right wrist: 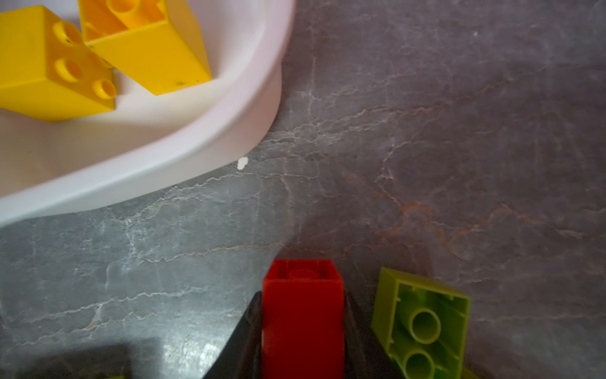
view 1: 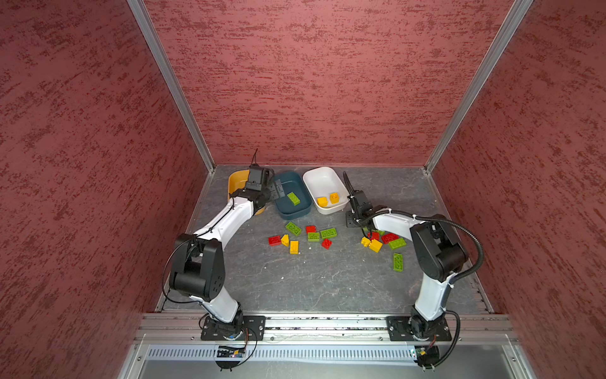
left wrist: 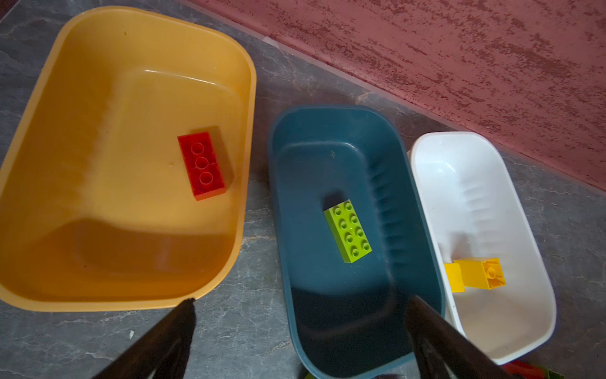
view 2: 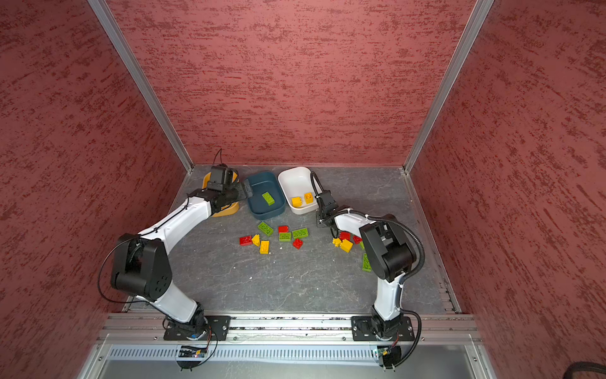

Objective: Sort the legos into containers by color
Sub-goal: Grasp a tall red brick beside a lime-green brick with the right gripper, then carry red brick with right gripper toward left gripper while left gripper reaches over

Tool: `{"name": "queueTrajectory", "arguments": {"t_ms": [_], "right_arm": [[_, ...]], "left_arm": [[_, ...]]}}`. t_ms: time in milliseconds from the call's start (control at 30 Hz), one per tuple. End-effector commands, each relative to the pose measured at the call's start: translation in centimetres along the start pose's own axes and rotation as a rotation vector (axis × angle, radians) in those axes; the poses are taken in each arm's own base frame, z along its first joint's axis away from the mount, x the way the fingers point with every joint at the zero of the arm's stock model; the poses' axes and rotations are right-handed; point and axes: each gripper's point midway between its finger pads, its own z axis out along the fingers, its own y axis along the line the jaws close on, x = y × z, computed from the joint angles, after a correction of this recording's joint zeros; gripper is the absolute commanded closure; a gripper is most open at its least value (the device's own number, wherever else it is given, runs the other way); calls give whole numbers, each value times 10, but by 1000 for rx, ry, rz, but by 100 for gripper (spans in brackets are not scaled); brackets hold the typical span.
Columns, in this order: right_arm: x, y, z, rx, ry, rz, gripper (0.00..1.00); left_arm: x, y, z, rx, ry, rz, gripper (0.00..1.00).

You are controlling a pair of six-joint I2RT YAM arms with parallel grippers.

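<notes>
Right gripper clamping red brick, long axis along fingers, left gripper spread wide, green brick studs-up, lengthwise in teal tub

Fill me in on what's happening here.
Two arms are sorting bricks by colour. The yellow tub holds one red brick, the teal tub one green brick, and the white tub two yellow bricks. The left gripper hangs open and empty over the yellow and teal tubs. The right gripper is clamped on a second red brick beside the white tub. The other bricks lie loose on the table.
</notes>
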Motion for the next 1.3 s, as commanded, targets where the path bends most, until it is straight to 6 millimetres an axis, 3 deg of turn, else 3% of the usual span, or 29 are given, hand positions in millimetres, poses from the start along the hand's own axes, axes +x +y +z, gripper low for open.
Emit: {"name": "queueTrajectory", "arguments": {"t_ms": [0,100,233,400,500,600,700,867,1133,1200,1267], "right_arm": [[9,2,-4,-6,1,-37,72],[0,7,-18,-42,-60,-51,78],[-22,23,-54,-146,-206,-106,80],[-42,61,-116,-393,-428,-257,83],[-43,82,-136,-514,-500,-361,83],[-51,102,-169,-622,-608,-443,83],[-52,123,-188,-723,-683,-513,83],[-53,152,-209,-836,-753,-595,82],[-50,173,-200,-856,-757,-639,82],[-51,174,-200,-858,-768,-633,82],[-53,176,-202,-863,-784,-631,82]], "left_arm": [[0,-12,-5,28,4,21,1],[4,-23,-6,58,24,52,1],[16,-47,-14,108,63,156,1],[44,-101,-41,425,215,241,1],[61,-123,-59,540,295,276,1],[75,-143,-73,621,341,309,0],[91,-158,-78,682,391,320,1],[107,-170,-78,724,448,336,6],[108,-175,-95,821,465,327,10],[114,-173,-96,827,485,336,16],[120,-167,-93,806,512,343,28]]}}
